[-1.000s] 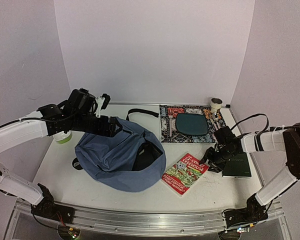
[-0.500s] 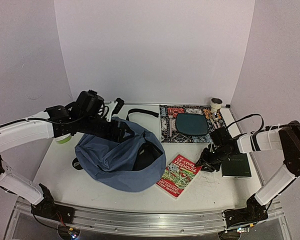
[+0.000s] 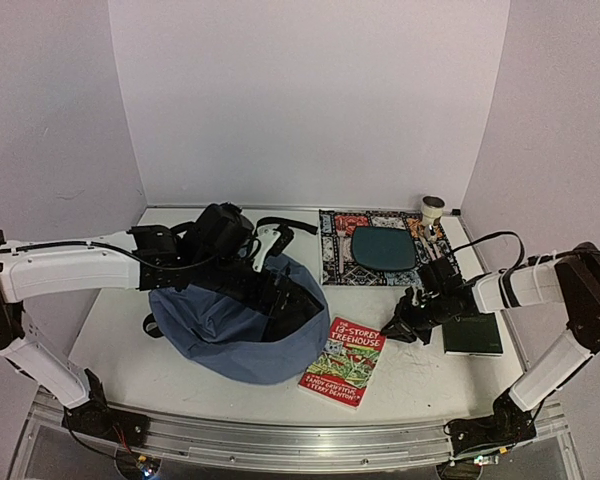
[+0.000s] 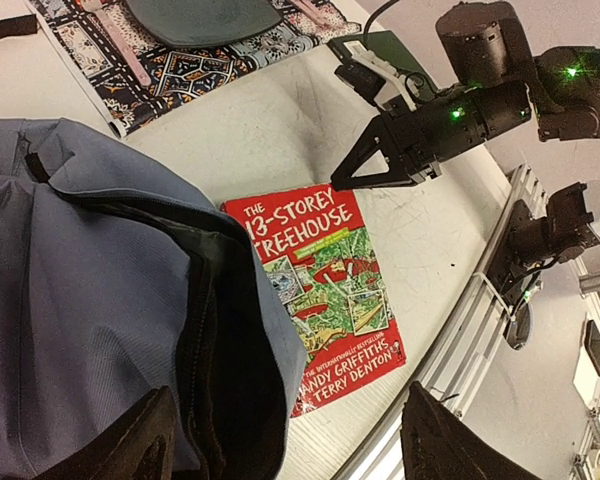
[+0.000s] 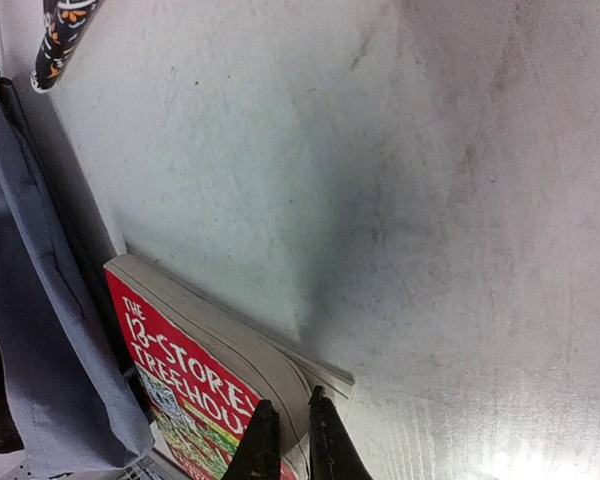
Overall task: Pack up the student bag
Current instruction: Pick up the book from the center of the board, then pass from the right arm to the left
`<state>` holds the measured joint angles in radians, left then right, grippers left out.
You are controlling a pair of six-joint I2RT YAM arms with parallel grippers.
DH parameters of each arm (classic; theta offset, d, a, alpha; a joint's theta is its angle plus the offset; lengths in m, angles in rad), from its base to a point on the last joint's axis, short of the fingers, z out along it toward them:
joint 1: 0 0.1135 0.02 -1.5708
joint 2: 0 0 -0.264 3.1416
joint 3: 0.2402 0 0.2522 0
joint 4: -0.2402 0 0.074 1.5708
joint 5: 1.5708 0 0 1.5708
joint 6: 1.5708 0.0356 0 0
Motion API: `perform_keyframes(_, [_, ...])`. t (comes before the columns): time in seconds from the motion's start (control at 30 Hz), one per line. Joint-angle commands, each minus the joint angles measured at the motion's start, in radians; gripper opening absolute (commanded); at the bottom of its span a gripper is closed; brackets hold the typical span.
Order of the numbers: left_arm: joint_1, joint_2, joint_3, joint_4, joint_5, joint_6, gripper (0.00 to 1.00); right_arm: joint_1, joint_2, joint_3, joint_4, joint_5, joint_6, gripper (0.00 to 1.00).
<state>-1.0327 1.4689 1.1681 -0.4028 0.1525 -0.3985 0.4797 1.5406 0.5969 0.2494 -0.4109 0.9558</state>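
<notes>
The slate-blue student bag [image 3: 220, 325] lies on its side left of centre, its dark mouth facing right. My left gripper [image 3: 275, 290] hovers over that mouth, open; in the left wrist view the bag's rim [image 4: 210, 330] and part of the red book [image 4: 325, 280] lie between its wide-set fingers. The red "13-Storey Treehouse" book [image 3: 342, 362] rests flat beside the bag's mouth. My right gripper [image 3: 390, 330] is low at the book's far right corner. In the right wrist view its fingers [image 5: 290, 445] are pinched onto that corner of the book [image 5: 180, 390].
A patterned mat [image 3: 332, 250] with a dark teal pouch [image 3: 383, 247] on it lies at the back. A dark green notebook [image 3: 472, 335] sits under the right arm, and a tape roll [image 3: 433, 207] stands in the back right corner. The metal rail [image 3: 280, 425] runs along the front edge.
My left arm has swung right, from behind the bag to over its mouth. The right gripper has closed on the book's corner and moved left, sliding the book toward the bag.
</notes>
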Motion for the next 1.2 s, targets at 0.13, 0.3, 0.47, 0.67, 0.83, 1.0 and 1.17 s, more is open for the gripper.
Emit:
perform_keyframes(0.13, [-0.065,0.056,0.084,0.043,-0.061,0.007,0.78,0.023,-0.092,-0.012,0.028,-0.065,0.05,0.0])
perform_keyframes(0.3, [-0.11,0.103,0.124,0.044,-0.117,0.011,0.79,0.024,-0.208,-0.021,0.028,-0.034,0.099,0.0])
perform_keyframes(0.47, [-0.156,0.142,0.175,0.044,-0.209,0.007,0.79,0.036,-0.248,-0.013,0.027,-0.026,0.122,0.0])
perform_keyframes(0.67, [-0.216,0.135,0.214,0.043,-0.416,-0.011,0.79,0.061,-0.288,0.004,0.024,0.003,0.156,0.0])
perform_keyframes(0.83, [-0.24,0.179,0.247,0.045,-0.423,-0.011,0.79,0.067,-0.358,0.033,-0.018,0.062,0.202,0.0])
perform_keyframes(1.0, [-0.284,0.262,0.299,0.047,-0.439,-0.005,0.79,0.072,-0.421,0.067,-0.066,0.123,0.236,0.0])
perform_keyframes(1.17, [-0.309,0.357,0.376,0.048,-0.443,0.016,0.79,0.084,-0.449,0.088,-0.08,0.153,0.264,0.0])
